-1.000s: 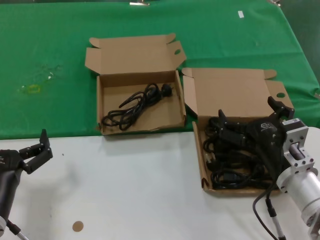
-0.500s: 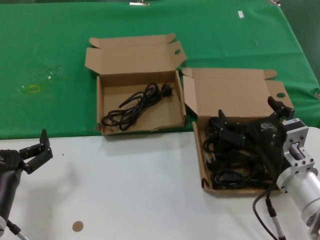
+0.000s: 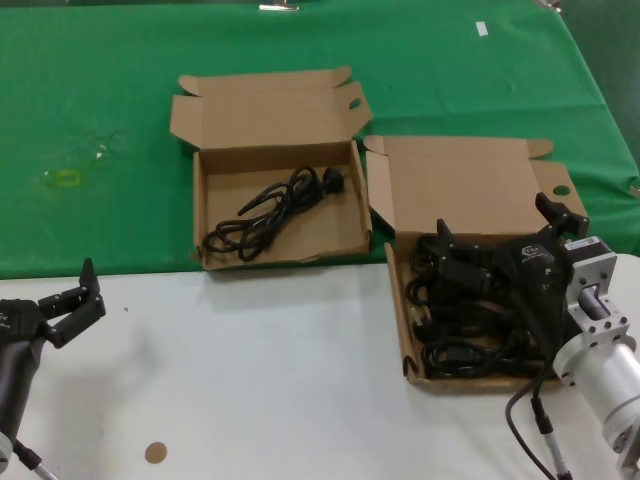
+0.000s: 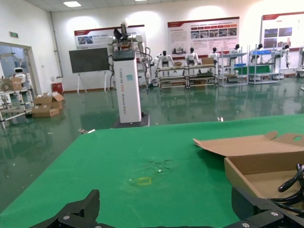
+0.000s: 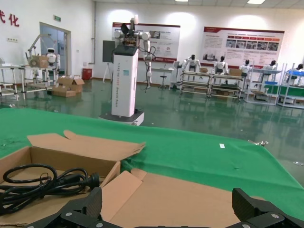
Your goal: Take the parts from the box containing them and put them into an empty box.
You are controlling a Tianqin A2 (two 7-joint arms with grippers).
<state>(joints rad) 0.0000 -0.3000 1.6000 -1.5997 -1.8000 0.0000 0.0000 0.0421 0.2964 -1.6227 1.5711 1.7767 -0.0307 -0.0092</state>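
Black cords [image 3: 470,320] heaped directly beneath right end effector [image 3: 500,238], fingers spread wide, grasping nothing. Left end effector [image 3: 75,300] released, far off, idle.

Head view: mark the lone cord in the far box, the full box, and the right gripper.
lone cord [image 3: 268,212], head view, middle of its coil.
full box [image 3: 470,185], head view, bare inside of lid.
right gripper [image 3: 500,232], head view, between fingertips.

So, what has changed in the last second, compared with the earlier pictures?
Nothing visibly changed. The right gripper hangs open over the cords in the right box, not gripping any. The left gripper waits open over the white table. One cord lies in the left box.
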